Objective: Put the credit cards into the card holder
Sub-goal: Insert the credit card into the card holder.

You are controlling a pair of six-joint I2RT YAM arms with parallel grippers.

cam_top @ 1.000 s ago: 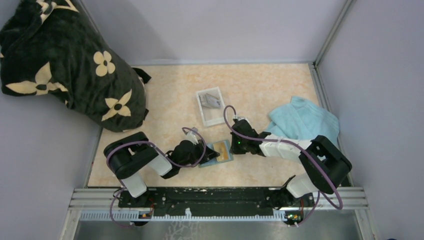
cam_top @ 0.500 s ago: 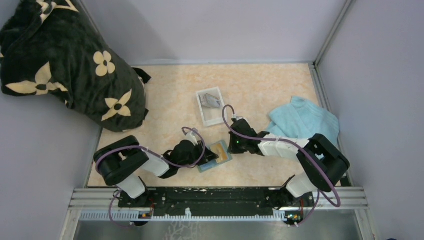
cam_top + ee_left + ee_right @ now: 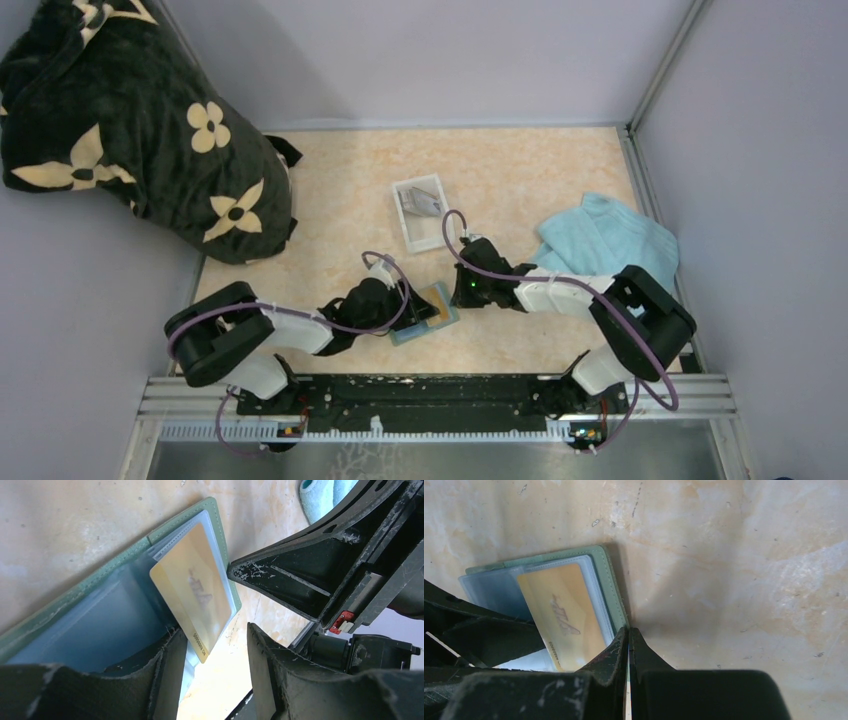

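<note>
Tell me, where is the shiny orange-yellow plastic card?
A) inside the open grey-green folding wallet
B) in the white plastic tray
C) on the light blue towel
A: the orange-yellow plastic card lies on the pale blue inside of the open grey-green folding wallet, as both wrist views show.

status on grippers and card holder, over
Left gripper open, right gripper shut at card holder edge. Orange-yellow card partly in sleeve, end sticking out. Nothing blocking.

My left gripper [image 3: 214, 630] low, jaws apart; my right gripper [image 3: 628, 630] pinched closed (tips touching); both arms angled inward.
</note>
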